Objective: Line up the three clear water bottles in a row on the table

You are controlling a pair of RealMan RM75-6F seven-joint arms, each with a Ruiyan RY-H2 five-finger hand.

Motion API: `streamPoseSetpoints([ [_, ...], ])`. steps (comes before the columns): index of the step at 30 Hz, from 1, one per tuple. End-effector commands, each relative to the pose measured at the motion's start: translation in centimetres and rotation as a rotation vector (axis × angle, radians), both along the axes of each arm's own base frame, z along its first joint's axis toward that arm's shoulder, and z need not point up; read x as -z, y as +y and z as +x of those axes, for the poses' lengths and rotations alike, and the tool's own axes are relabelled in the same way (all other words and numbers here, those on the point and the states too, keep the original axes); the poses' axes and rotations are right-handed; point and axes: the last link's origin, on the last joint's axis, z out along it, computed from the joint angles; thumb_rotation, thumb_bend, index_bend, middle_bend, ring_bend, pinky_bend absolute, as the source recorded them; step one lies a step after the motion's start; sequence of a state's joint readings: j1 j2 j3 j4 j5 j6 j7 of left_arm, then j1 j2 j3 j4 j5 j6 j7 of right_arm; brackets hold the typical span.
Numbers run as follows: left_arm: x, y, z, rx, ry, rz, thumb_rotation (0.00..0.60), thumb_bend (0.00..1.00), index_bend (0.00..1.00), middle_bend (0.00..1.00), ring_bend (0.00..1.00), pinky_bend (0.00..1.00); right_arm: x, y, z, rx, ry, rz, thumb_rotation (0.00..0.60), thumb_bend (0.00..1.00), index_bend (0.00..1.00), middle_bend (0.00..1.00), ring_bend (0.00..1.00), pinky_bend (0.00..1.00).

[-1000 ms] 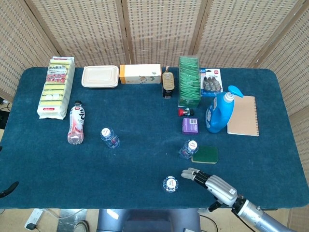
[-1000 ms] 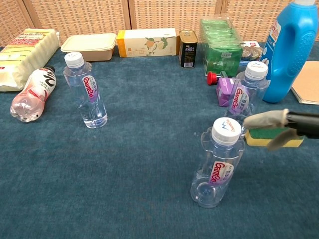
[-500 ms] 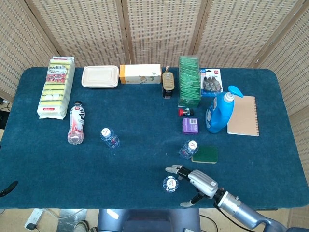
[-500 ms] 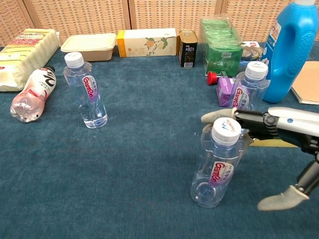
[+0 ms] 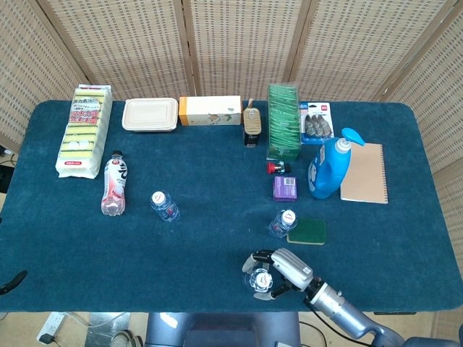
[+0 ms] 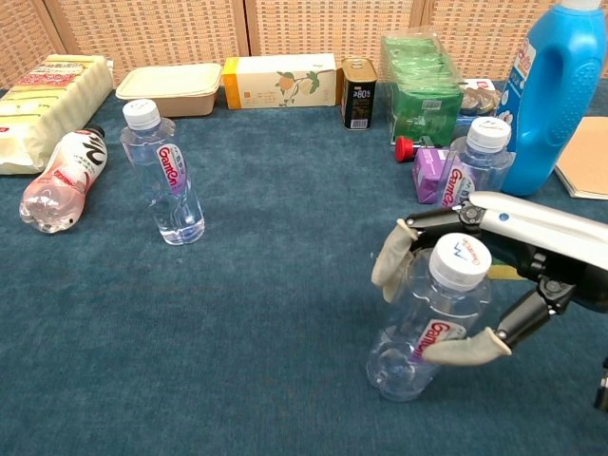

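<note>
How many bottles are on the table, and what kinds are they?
Clear water bottles: 3
Pink drink bottle, lying down: 1
Blue detergent bottle: 1
Total: 5

Three clear water bottles carry a white-and-purple label reading "Ganten" in red letters. It shows most clearly on the left bottle (image 6: 163,176), running down its side. On the near bottle (image 6: 427,323), held in the right hand (image 6: 494,275), only part of the word shows. On the far bottle (image 6: 470,166) the label is partly readable. The near bottle's white cap has a small blue mark, too small to read. A dark can (image 6: 358,92) at the back shows "80%" on its front. Print on the sponge pack (image 5: 85,130), the box (image 6: 280,80) and the pink bottle (image 6: 62,180) cannot be read.
</note>
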State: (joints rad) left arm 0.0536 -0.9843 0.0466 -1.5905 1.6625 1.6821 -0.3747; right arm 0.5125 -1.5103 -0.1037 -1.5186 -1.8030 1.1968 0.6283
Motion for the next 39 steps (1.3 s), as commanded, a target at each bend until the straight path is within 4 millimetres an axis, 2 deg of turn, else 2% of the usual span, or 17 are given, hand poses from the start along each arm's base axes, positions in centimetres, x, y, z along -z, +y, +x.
streamPoseSetpoints([
  [1, 0.0, 0.0, 0.0, 0.002, -0.001, -0.003, 0.600, 0.17, 0.00, 0.00, 0.00, 0.10, 0.0, 0.0, 0.2, 0.001, -0.008, -0.009, 0.600, 0.27, 0.41, 0.49, 0.41, 0.54],
  [10, 0.0, -0.2, 0.1, 0.010, -0.008, -0.016, 0.600, 0.17, 0.00, 0.00, 0.00, 0.10, -0.3, -0.2, 3.0, -0.030, -0.033, -0.039, 0.600, 0.29, 0.43, 0.51, 0.41, 0.54],
  [16, 0.0, -0.2, 0.1, 0.015, -0.012, -0.024, 0.600, 0.17, 0.00, 0.00, 0.00, 0.10, 0.2, -1.3, 6.4, -0.045, -0.013, -0.078, 0.600, 0.29, 0.43, 0.51, 0.42, 0.54],
  [22, 0.0, -0.2, 0.0, 0.017, -0.019, -0.034, 0.600, 0.17, 0.00, 0.00, 0.00, 0.10, 0.9, -3.0, 8.8, -0.037, 0.030, -0.092, 0.600, 0.29, 0.43, 0.51, 0.42, 0.55],
  [29, -0.1, -0.1, -0.1, 0.020, -0.026, -0.047, 0.600, 0.17, 0.00, 0.00, 0.00, 0.10, 1.2, -4.5, 9.9, 0.015, 0.079, -0.122, 0.600, 0.29, 0.43, 0.51, 0.42, 0.58],
  [33, -0.1, -0.1, -0.1, 0.025, -0.030, -0.054, 0.600, 0.18, 0.00, 0.00, 0.00, 0.10, 1.7, -4.6, 10.4, 0.065, 0.108, -0.154, 0.600, 0.30, 0.43, 0.51, 0.43, 0.63],
  [39, -0.2, -0.2, -0.1, 0.030, -0.039, -0.057, 0.600, 0.18, 0.00, 0.00, 0.00, 0.10, 2.0, -4.9, 11.0, 0.144, 0.134, -0.191, 0.600, 0.31, 0.43, 0.51, 0.45, 0.65],
])
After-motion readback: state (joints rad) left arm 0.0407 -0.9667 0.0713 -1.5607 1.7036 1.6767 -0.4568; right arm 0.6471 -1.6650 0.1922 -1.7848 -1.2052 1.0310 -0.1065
